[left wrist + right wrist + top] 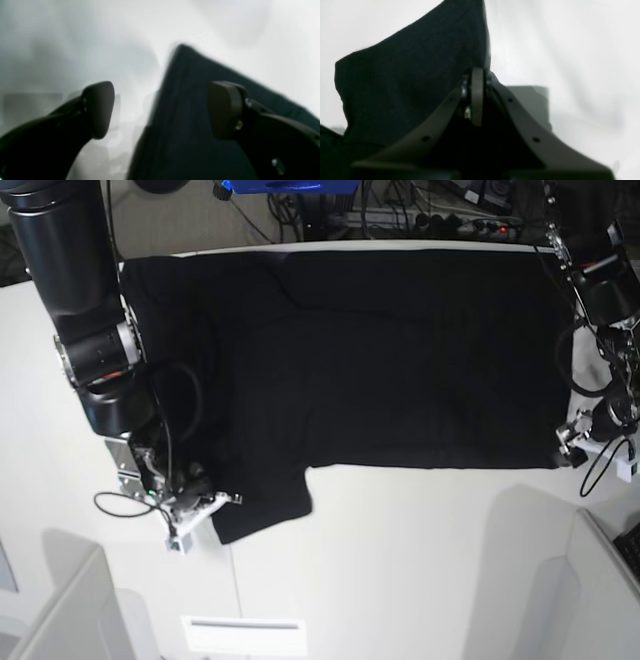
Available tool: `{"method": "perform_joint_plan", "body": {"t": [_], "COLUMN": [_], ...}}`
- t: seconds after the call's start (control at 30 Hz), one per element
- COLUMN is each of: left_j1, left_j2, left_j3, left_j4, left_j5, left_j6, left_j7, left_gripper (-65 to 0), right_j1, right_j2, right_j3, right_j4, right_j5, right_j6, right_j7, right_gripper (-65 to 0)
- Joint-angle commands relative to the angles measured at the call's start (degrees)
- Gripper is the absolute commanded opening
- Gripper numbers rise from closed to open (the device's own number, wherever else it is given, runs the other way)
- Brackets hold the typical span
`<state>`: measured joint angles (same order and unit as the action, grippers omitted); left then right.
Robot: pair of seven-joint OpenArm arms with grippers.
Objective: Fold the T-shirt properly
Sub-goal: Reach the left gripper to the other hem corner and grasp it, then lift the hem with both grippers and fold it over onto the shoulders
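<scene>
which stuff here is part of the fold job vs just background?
Job:
T-shirt, black, spread flat
left gripper, open at its corner
right gripper, shut on a sleeve edge

Background:
white table
cables beyond the far edge
blue object

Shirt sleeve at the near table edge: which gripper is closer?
Right. The right gripper is at the sleeve edge, jaws shut; the left gripper is open at the T-shirt's opposite corner.

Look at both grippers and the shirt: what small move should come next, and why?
Probably lower and close the left gripper on the T-shirt hem corner. Its jaws stand open with cloth below them, while the right gripper looks already shut at the sleeve edge, so both corners could then lift together.
</scene>
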<state>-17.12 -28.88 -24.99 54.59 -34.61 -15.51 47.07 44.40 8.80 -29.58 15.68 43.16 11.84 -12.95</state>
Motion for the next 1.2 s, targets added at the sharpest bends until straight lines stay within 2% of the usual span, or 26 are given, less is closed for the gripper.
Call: {"method": "perform_joint_plan", "body": {"t": [0.0,0.1,0.27,0.37,0.53,0.57,0.63,0.77,0.8,1.0,1.1,1.17], "left_j1": [-1.9,-5.5,-11.8,-13.9,-13.9,-13.7,-13.5,-13.3,-13.3,-13.0,-9.2,-6.1], "left_j2": [-1.6,-2.8,-2.8,-2.7,-2.5,-2.5,-2.5,-2.5,-2.5,-2.8,-3.0,-3.0], "left_j3": [1.1,8.1,18.1,22.0,23.5,23.5,23.5,23.6,23.6,22.9,21.9,18.3], "left_j4": [-1.2,-7.5,-18.9,-22.8,-23.1,-23.1,-23.1,-23.1,-23.1,-21.4,-13.5,-8.2], "left_j5": [-0.2,-0.2,-0.2,-0.2,-0.2,-0.2,-0.2,-0.2,-0.2,-0.4,-0.8,-0.6], "left_j6": [-0.3,-0.3,-0.3,-0.3,-0.2,-0.2,-0.2,-0.2,-0.2,-0.4,-0.4,-0.4], "left_j7": [-2.2,-6.5,-13.1,-15.5,-15.6,-15.6,-15.6,-15.6,-15.6,-15.7,-15.6,-15.3], "left_gripper": [-9.5,-9.5,-9.5,-9.5,-11.0,-14.6,-27.2,-62.2,-65.0,-65.0,-65.0,-65.0], "right_j1": [1.4,1.4,1.5,1.5,1.5,1.5,1.5,1.2,1.2,1.2,1.1,0.7], "right_j2": [0.3,0.3,0.4,0.4,0.5,0.5,0.5,0.6,0.6,0.7,0.7,0.7], "right_j3": [0.1,0.1,0.1,0.1,0.1,0.1,0.1,0.1,0.1,0.1,0.2,0.2], "right_j4": [0.4,0.4,0.4,0.4,0.4,0.4,0.4,0.4,0.4,0.4,0.4,0.4], "right_j5": [-0.4,-0.4,-0.4,-0.4,-0.4,-0.4,-0.4,-0.4,-0.4,-0.4,-0.3,-0.3], "right_j6": [-0.2,-0.2,-0.2,-0.2,-0.2,-0.2,-0.2,-0.2,-0.2,-0.2,-0.2,-0.2], "right_j7": [-0.9,-0.9,-0.9,-0.9,-0.9,-0.9,-0.9,-0.5,-0.5,-0.5,-0.5,-0.5], "right_gripper": [-65.0,-65.0,-65.0,-65.0,-65.0,-65.0,-65.0,-65.0,-65.0,-65.0,-65.0,-65.0]}}
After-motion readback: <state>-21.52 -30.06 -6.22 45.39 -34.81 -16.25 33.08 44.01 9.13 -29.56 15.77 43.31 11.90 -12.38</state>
